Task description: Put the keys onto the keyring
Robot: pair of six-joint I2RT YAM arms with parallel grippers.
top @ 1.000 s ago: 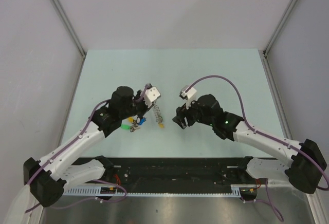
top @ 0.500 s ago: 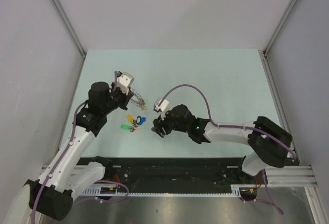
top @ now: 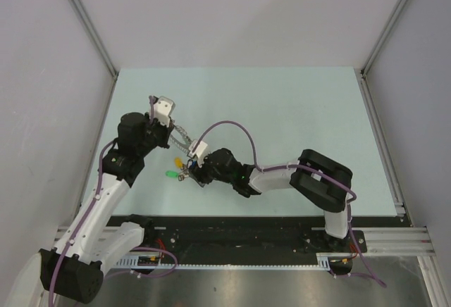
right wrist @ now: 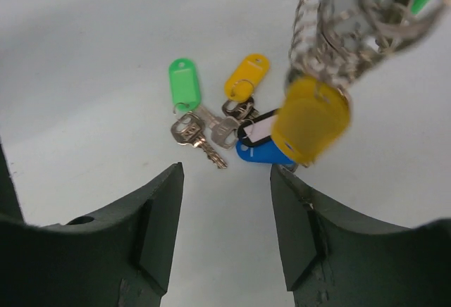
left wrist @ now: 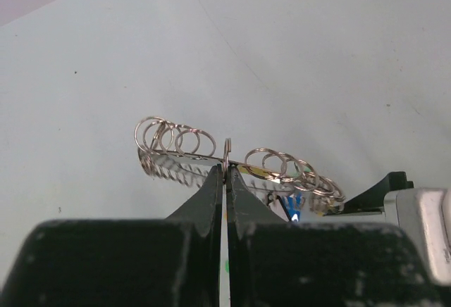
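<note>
Found the left gripper (left wrist: 225, 173) at left, fingers pressed together on the rim of the keyring (left wrist: 176, 138). Noted the ring held clear of the table (top: 282, 103), small rings fanned to both sides of the pinch. Noted a yellow tag (right wrist: 310, 120) dangling from it. Located the keys (right wrist: 211, 129) lying loose on the table close by, bunched together, tags green, yellow and blue. Recorded the right gripper (right wrist: 225, 215) poised above them, fingers spread, nothing between.
</note>
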